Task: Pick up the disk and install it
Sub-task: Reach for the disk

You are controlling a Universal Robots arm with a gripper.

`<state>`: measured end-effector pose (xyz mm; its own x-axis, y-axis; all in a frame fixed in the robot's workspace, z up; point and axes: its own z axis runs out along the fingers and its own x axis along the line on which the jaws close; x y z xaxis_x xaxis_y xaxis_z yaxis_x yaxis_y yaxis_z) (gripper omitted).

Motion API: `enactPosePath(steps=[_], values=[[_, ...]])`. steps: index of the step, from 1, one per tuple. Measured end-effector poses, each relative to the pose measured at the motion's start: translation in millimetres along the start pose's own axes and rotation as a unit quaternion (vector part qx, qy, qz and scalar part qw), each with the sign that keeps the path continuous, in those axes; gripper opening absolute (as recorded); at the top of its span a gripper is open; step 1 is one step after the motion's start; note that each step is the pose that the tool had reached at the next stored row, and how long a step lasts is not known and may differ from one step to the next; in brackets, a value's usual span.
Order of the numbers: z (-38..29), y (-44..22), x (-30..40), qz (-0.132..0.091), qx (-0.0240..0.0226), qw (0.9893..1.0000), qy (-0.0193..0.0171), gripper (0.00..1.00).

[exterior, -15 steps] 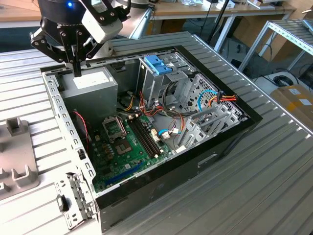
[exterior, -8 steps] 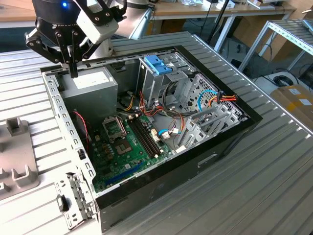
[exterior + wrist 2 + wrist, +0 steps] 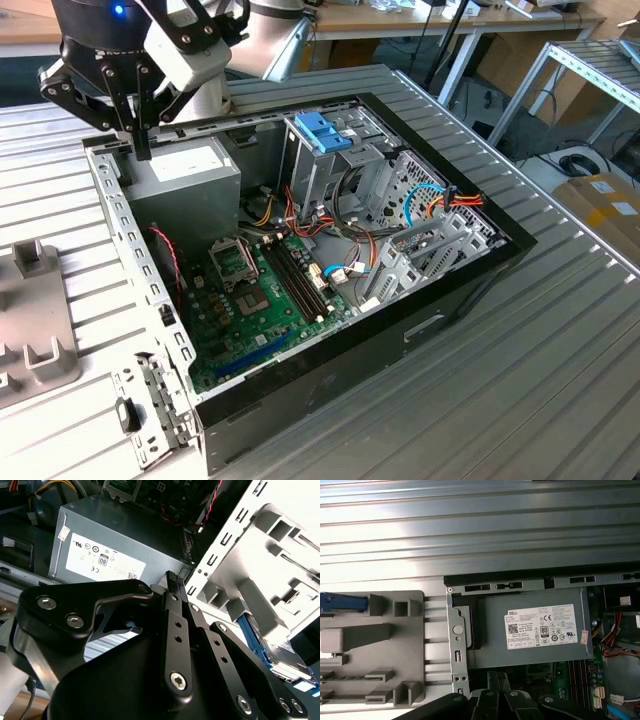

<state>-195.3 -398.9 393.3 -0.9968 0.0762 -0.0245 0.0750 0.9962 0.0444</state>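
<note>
gripper (image 3: 141,150) pressed together, empty, above computer case (image 3: 330,372) edge, disk (image 3: 342,603) well apart in grey rack (image 3: 380,640)

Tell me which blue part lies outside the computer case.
The disk, blue-framed, in the grey rack; the blue latch sits on the cage inside the case.

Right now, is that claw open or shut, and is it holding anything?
Gripper: shut, fingers pressed together, nothing held between them.
</note>
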Motion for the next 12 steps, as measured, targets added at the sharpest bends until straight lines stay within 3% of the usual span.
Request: enactPosePath(steps=[12], values=[[-0.3, -0.6, 7.7, 0.0, 0.0001, 1.0, 0.0, 0.1]])
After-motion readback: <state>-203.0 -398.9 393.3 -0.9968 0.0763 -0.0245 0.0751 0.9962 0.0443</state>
